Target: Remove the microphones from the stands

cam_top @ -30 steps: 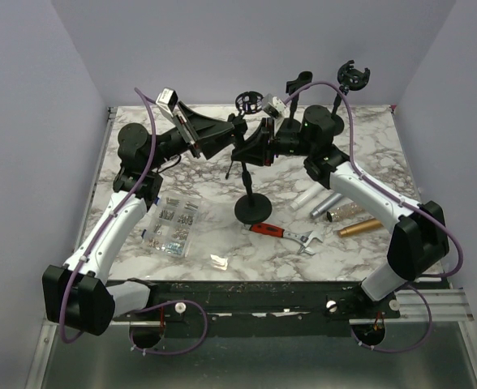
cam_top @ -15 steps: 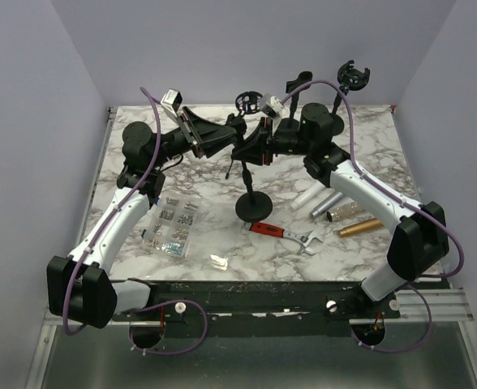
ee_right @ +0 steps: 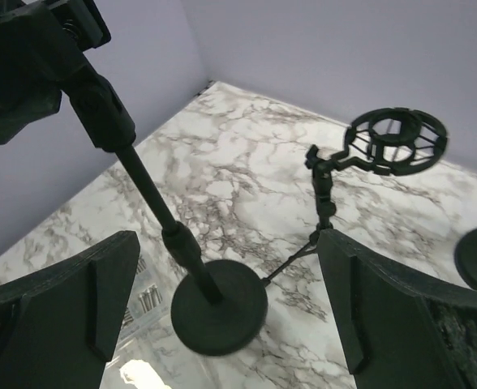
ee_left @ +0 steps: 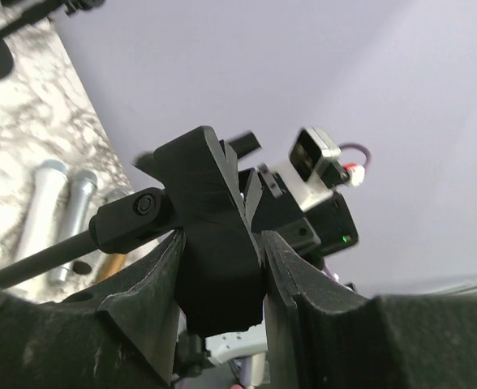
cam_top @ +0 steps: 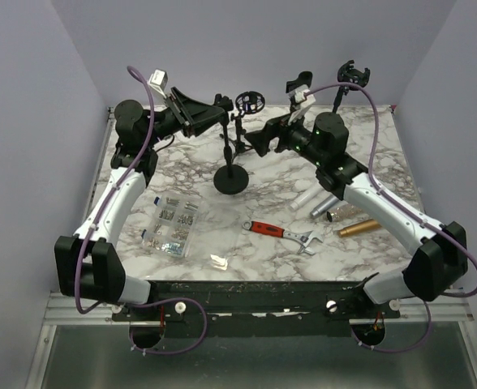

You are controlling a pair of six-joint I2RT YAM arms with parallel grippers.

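Observation:
A black microphone stand with a round base stands at the table's middle back. My left gripper is shut on the black clip at the stand's top. No microphone sits in the clip. My right gripper hangs open just right of the stand. In the right wrist view the pole and base show between its wide-open fingers, untouched. Several microphones lie on the table at the right, one of them gold.
A shock-mount stand on thin legs stands right behind the held stand. Two more stands rise at the back right. A red-handled wrench, a clear screw box and a small shiny piece lie nearer the front.
My right gripper has opened and pulled back to the right. My left gripper has closed on the clip, and the stand has moved left and toward the back.

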